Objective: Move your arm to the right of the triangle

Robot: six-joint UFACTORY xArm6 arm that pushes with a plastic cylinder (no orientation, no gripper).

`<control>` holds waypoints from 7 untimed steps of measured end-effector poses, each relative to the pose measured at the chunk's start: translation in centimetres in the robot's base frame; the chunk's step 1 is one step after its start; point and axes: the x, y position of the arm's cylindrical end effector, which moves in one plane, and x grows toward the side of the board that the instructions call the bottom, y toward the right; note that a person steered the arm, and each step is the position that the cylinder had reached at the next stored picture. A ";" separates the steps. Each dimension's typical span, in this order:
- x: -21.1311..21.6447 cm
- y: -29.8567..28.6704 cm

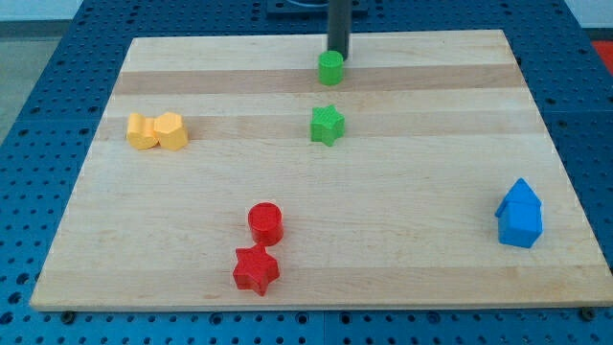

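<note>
My tip rests at the worktop's top edge, just above the green cylinder, apparently touching it. This tool is a bare rod, holding nothing. Below sits a green star. Two yellow blocks touch at the view's left. A red cylinder and red star sit near the bottom. The blue blocks, their upper part triangular, lie far right. No writing is readable.

No legible text, labels or numbers anywhere in view.
</note>
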 end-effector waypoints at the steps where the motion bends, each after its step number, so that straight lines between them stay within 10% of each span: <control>1: 5.2 0.0; 7: 6.6 4.4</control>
